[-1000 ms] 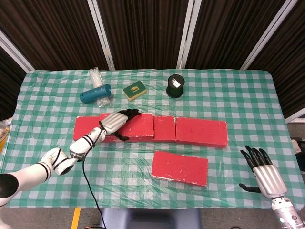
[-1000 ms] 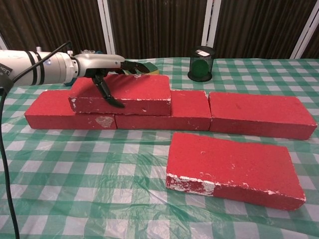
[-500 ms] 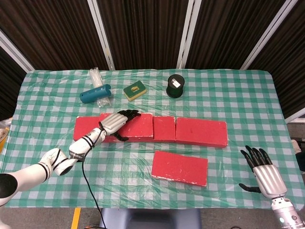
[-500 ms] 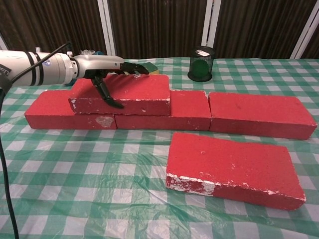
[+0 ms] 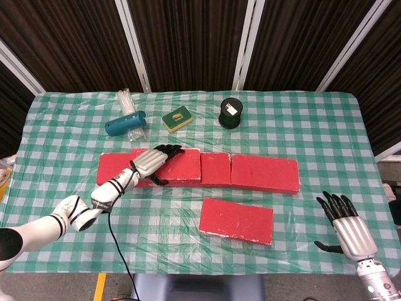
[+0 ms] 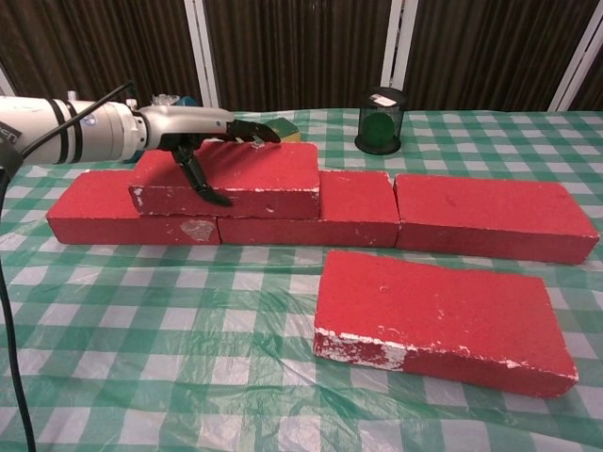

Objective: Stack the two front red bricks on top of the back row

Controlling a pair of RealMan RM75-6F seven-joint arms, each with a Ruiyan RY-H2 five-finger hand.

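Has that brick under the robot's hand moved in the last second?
Yes, slightly: the upper brick slid left, uncovering more of the back-row brick beneath.

Evenly and brightly lit from overhead in both views, with only thin, soft shadows hugging the near edges of the red bricks (image 6: 443, 325) and a darker patch under the left hand (image 6: 203, 141) where its fingers overhang. Mild sheen and pale wrinkle highlights across the clear plastic over the checked tablecloth (image 5: 313, 125), strongest toward the near edge in the chest view; dark, nearly featureless curtains (image 5: 188, 37) behind. Sharp enough in the middle of each frame, slightly soft at the far objects and lower corners, with a little wide-angle stretch at the edges of the chest view.
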